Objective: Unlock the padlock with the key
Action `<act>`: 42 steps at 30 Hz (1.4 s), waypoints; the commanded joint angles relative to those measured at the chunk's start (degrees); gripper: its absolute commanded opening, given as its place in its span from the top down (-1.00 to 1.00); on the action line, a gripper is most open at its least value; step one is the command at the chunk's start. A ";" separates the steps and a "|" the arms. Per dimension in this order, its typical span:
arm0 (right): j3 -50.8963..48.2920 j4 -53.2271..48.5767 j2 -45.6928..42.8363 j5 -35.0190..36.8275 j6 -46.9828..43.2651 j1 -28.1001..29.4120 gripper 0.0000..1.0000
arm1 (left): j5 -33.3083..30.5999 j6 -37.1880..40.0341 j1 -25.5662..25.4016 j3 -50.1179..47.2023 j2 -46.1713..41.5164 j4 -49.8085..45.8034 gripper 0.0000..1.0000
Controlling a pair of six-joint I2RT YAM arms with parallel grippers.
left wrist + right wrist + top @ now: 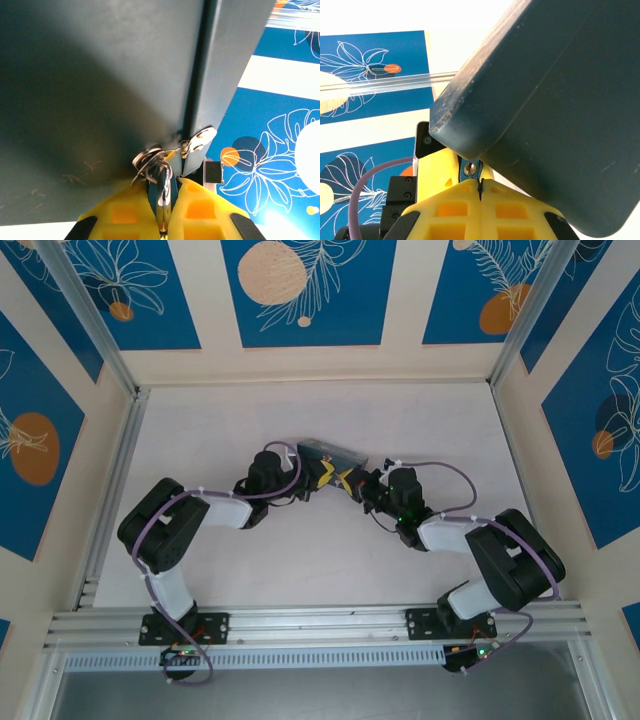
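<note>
In the left wrist view my left gripper [164, 184] is shut on the small silvery-blue padlock [164, 195], pinched between the yellow fingers [120, 210]. Its thin shackle runs through the metal hasp [201, 140] of the dark-blue box [100, 75]. In the right wrist view my right gripper [480, 181] is shut on the thin key [480, 187], a dark sliver between the pads. The key's tip sits at the keyhole in the padlock's [471, 170] blue end face. From above, the left gripper [322, 478] and right gripper [353, 483] meet tip to tip just in front of the box [335, 451].
The box stands behind both grippers and sits close to the right fingers [520, 205]. The left gripper's yellow finger [436, 167] stands directly behind the padlock. Purple cables [440, 468] loop off both wrists. Aluminium rails [100, 510] edge the white table [330, 560].
</note>
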 commanded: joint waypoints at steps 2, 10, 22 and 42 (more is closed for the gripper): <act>1.56 2.02 1.54 1.19 0.54 0.52 1.00 | 1.21 -0.30 -0.87 0.06 -1.00 2.98 1.00; 1.53 2.22 2.08 1.30 0.70 1.03 1.00 | 1.03 -0.39 -1.25 0.60 -0.89 2.98 1.00; 8.95 -8.17 2.89 0.29 -9.43 2.45 1.00 | 1.68 -0.25 -2.40 1.50 -0.03 2.47 1.00; 12.98 -3.86 9.65 -4.57 -12.17 0.16 1.00 | 1.70 -0.31 -2.89 1.26 -0.13 2.80 1.00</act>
